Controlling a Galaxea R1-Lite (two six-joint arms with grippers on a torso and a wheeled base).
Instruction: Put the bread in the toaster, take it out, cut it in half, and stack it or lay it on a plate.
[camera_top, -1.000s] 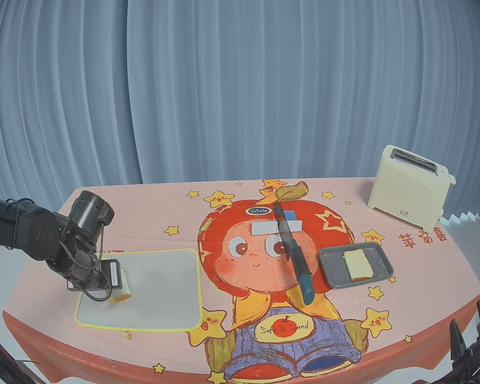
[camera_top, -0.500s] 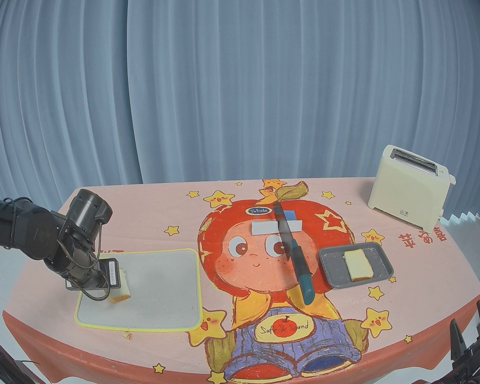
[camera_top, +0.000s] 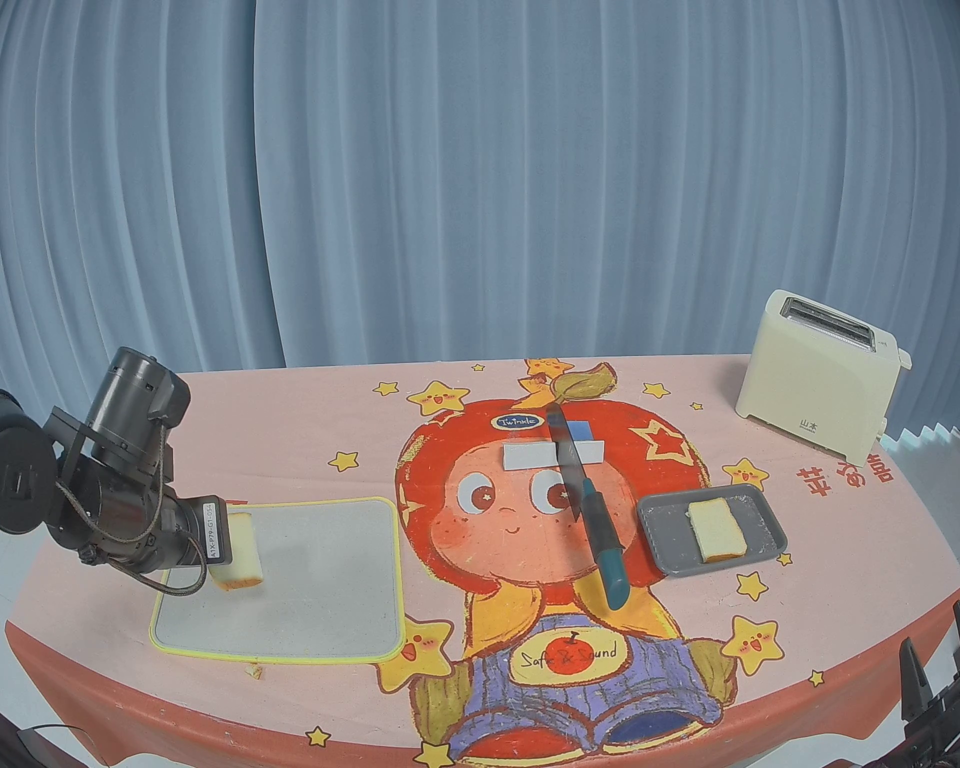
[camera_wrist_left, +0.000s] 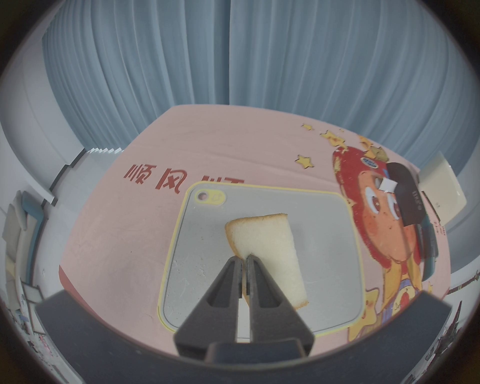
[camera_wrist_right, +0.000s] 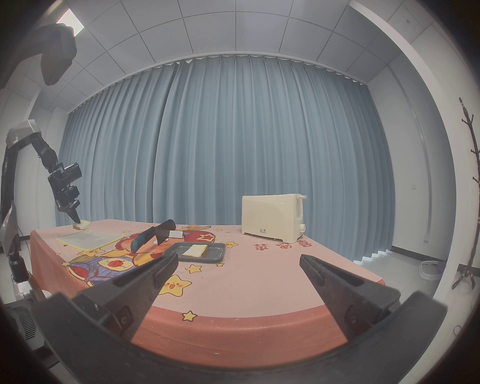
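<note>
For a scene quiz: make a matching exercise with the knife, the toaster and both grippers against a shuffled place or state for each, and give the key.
Column one
1. knife
2. toaster
3. left gripper
4. right gripper

Column two
A. open
B. shut on bread
C. lying between board and tray
D. standing at the far right corner of the table

Pairs: 1-C, 2-D, 3-B, 4-A.

Knife (camera_top: 590, 510) lies between cutting board (camera_top: 300, 580) and tray (camera_top: 660, 530) — wide gap board-side, narrow tray-side; toaster (camera_top: 815, 375) far right.
</note>
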